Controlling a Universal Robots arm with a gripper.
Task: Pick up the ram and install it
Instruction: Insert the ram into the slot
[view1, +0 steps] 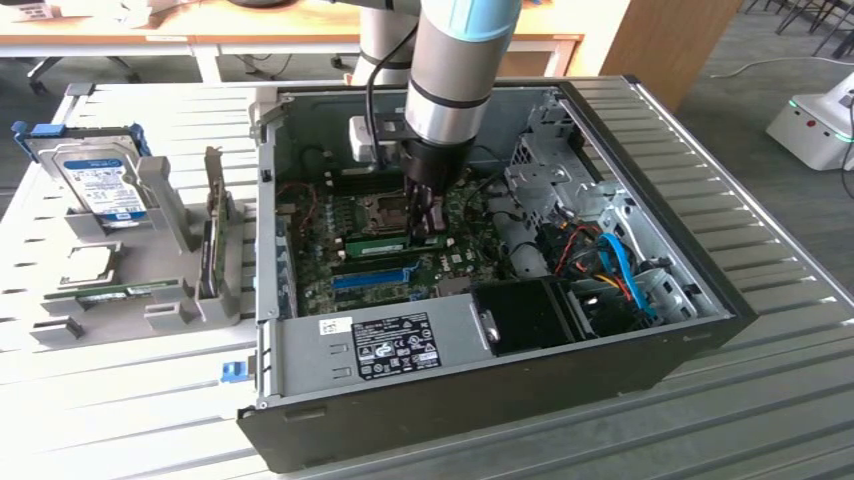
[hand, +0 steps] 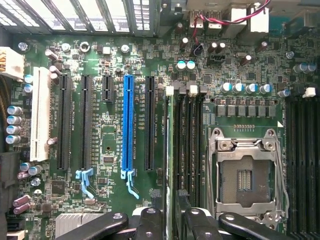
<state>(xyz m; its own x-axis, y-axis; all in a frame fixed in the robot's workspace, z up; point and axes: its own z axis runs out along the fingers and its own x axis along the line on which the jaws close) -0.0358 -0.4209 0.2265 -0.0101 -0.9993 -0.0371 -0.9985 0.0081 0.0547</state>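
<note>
The ram is seen edge-on in a memory slot beside the CPU socket, flanked by the apparently parted jaws of the gripper, so if only half-seated it could be tilted by a brushing finger.

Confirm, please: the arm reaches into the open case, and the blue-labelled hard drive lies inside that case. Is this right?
Not quite. The arm does reach into the open case, but the hard drive stands outside it, in a grey rack toward the exterior view's left. The exterior view shows this.
</note>
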